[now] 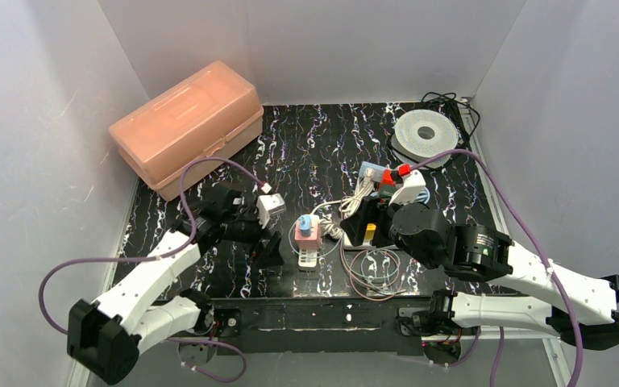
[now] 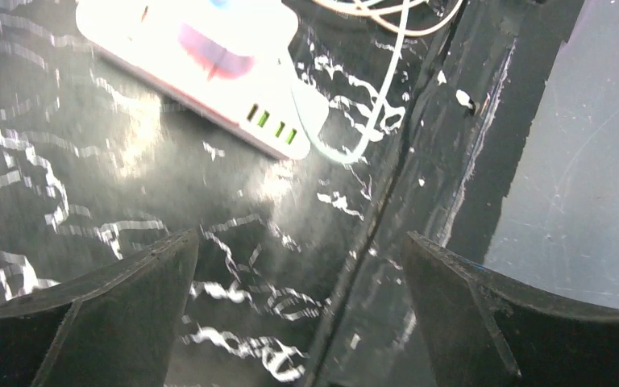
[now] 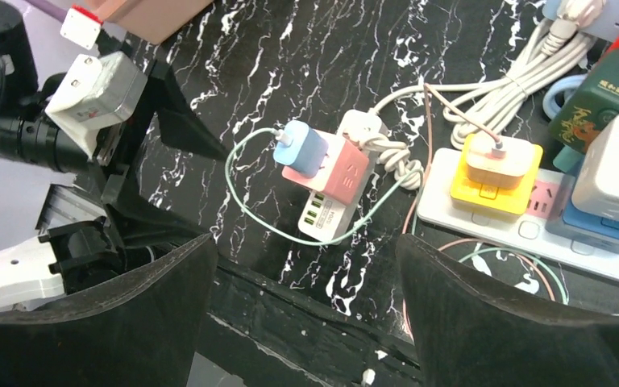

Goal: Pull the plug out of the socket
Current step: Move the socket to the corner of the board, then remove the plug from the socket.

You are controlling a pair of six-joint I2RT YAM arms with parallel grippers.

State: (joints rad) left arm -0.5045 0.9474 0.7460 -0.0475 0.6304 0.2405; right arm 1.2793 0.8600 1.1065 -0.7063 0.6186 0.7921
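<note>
From above, the plug (image 1: 306, 223) stands in the socket (image 1: 309, 242) on the tabletop (image 1: 330, 145); the box (image 1: 185, 125) well left of the socket is lidded, contents hidden. Left wrist: the left tool (image 2: 298, 242) gapes wide, empty, short of the socket, which looks unfixed and may lift with the plug. Right wrist: the right tool (image 3: 306, 242), wide and empty, hangs near the socket; the plug's looping cable (image 3: 238, 197) could snag.

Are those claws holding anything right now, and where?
Nothing. The left claw and right claw are both open and empty; the blue plug sits untouched in its socket.
</note>
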